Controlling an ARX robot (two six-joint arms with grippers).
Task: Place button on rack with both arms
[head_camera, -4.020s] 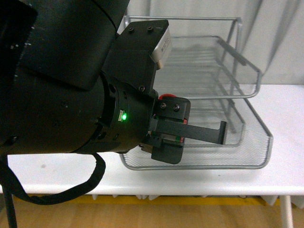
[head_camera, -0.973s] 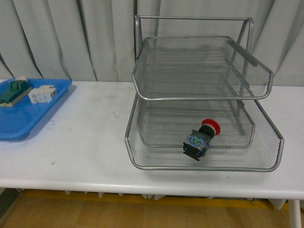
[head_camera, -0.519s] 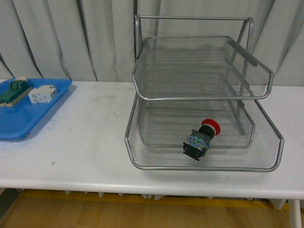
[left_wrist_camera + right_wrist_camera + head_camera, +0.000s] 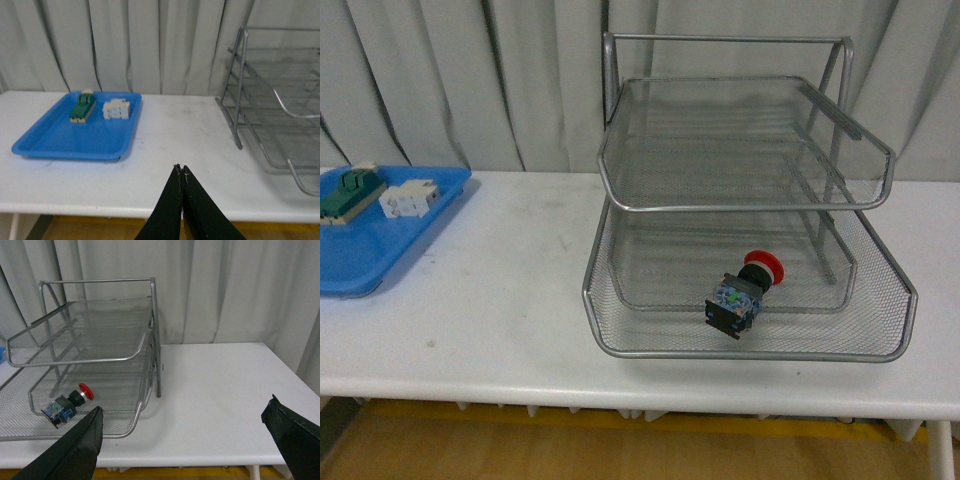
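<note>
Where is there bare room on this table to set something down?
The widest bare patch is the white tabletop between the blue tray and the wire rack. Another lies right of the rack. The rack's top tier is empty. Crowded: the tray's far corner, with the terminal block and white component, and the bottom tier around the button.

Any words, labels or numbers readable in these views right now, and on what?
None readable.
button in the rack: blue-green marks on its body, too small to read.
white component and green terminal block on the blue tray: no legible markings.
</note>
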